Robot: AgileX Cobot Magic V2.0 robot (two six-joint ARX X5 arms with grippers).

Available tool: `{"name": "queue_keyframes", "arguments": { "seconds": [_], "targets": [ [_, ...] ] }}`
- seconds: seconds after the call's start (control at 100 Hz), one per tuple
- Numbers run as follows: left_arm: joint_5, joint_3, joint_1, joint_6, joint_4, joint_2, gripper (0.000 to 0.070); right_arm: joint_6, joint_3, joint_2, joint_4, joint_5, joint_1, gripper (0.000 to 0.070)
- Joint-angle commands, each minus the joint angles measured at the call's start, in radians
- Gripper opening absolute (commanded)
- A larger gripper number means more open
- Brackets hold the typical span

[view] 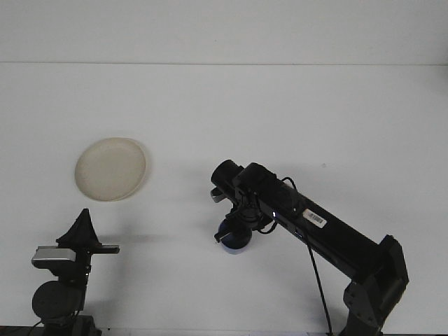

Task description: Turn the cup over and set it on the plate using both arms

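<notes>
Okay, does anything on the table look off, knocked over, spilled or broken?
Nothing stands out. The plate sits flat and bare on the white table, with no spill in view. The blue cup is mostly hidden beneath the right gripper, so its orientation can't be judged.

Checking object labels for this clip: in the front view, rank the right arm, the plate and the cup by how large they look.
1. right arm, by far the largest, though it sits nearest the camera.
2. cream plate.
3. blue cup, smallest; mostly hidden under the right gripper, so its full size is unsure.

One plate (110, 169), one cup (236, 239).
</notes>
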Motion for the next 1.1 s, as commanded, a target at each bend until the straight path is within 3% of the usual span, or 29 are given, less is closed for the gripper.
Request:
{"name": "queue_keyframes", "arguments": {
  "seconds": [0.0, 0.1, 0.18, 0.64, 0.93, 1.09],
  "targets": [
    [0.001, -0.02, 0.0, 0.002, 0.015, -0.001, 0.0011, -0.004, 0.03, 0.022, -0.004, -0.003, 0.007, 0.0254],
    [0.001, -0.02, 0.0, 0.002, 0.015, -0.001, 0.0011, -0.004, 0.06, 0.02, -0.033, -0.003, -0.002, 0.0376],
    [0.001, -0.02, 0.0, 0.002, 0.014, -0.001, 0.0011, -0.007, 0.085, 0.014, -0.037, -0.003, -0.005, 0.0428],
    [0.001, -0.02, 0.0, 0.002, 0.015, -0.001, 0.0011, -0.094, 0.127, -0.168, -0.045, -0.046, -0.117, 0.0428],
    [0.001, -0.02, 0.0, 0.002, 0.015, -0.001, 0.0011, -0.217, 0.127, -0.312, -0.045, -0.041, -0.375, 0.0428],
    [0.001, -0.02, 0.0, 0.002, 0.015, -0.001, 0.0011, -0.24, 0.116, -0.378, -0.044, -0.043, -0.542, 0.0428]
  ]
}}
